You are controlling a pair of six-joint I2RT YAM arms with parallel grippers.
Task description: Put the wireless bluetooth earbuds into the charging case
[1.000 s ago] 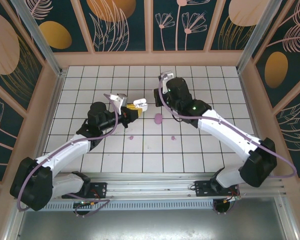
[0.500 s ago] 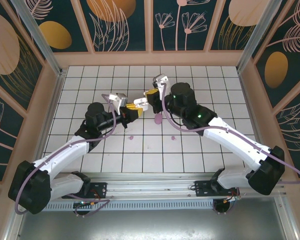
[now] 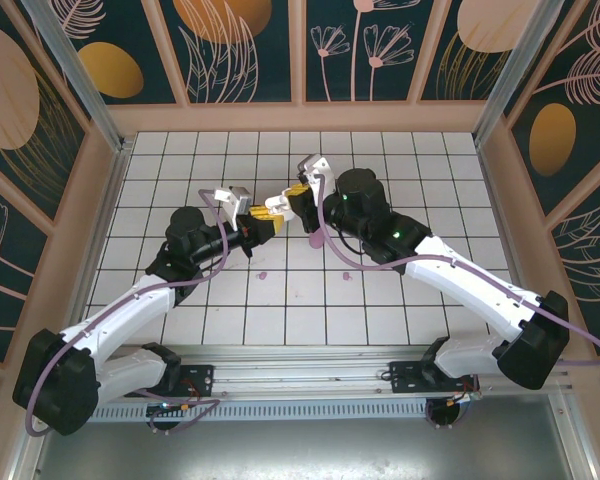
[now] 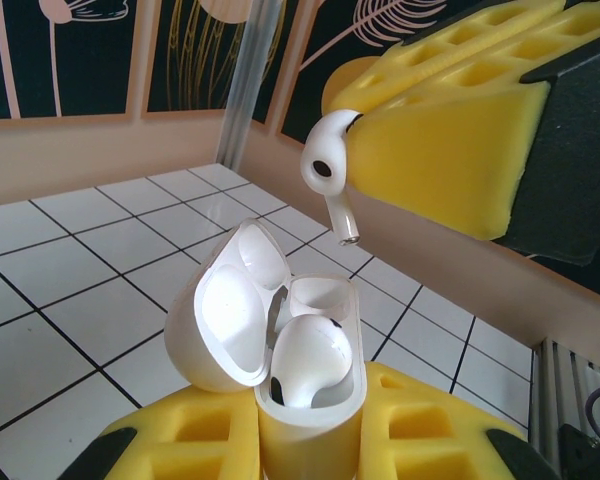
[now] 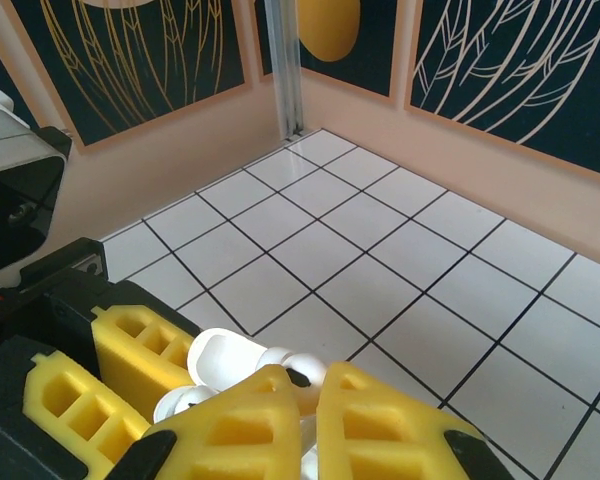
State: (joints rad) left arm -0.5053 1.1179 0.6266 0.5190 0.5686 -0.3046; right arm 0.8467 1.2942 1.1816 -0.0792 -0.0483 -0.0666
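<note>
The left gripper [image 4: 305, 440] is clamped on the base of the white charging case [image 4: 225, 320], which is held upright with its lid swung open and one white earbud [image 4: 305, 355] seated in a well. Just above the open case, a second white earbud [image 4: 325, 170] is pinched stem-down between the yellow pads of the right gripper [image 3: 296, 192], apart from the case. Further out, on the tiled table [image 3: 180, 160], a purple case [image 3: 317, 238] is seen below the grippers, with a purple earbud [image 3: 263, 274] and another purple earbud [image 3: 347, 273] lying nearer the arm bases
</note>
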